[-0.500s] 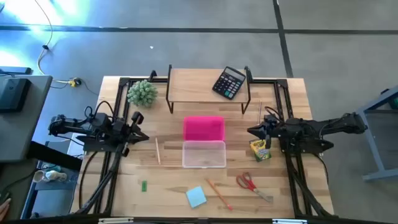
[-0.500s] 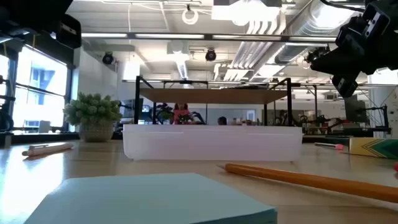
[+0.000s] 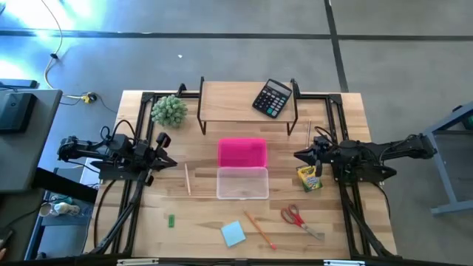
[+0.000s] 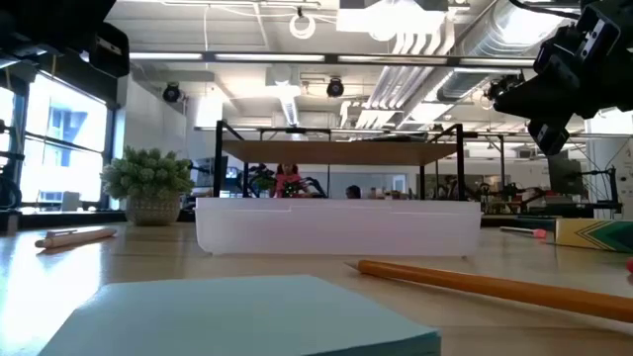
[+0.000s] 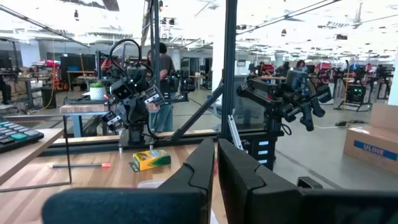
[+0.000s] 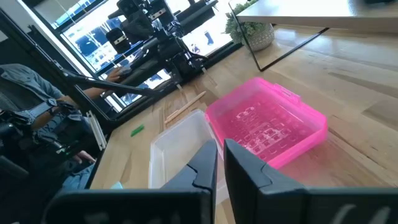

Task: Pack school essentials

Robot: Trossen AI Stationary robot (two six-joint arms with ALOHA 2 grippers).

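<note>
Both hands idle above the bench, school things still spread around the open case.

We see the left hand (image 3: 168, 160) at 9 o'clock and the right hand (image 3: 301, 155) at 3 o'clock, each with fingers together, gripping nothing. The clear tray (image 3: 242, 183) sits mid-bench touching the pink lid (image 3: 242, 152) at 12. The crayon box (image 3: 308, 178) lies just beside the right hand; scissors (image 3: 298, 219), orange pencil (image 3: 259, 230), note pad (image 3: 233, 233) and green eraser (image 3: 171, 220) lie toward 6, a wooden pencil (image 3: 188, 179) at 9.
</note>
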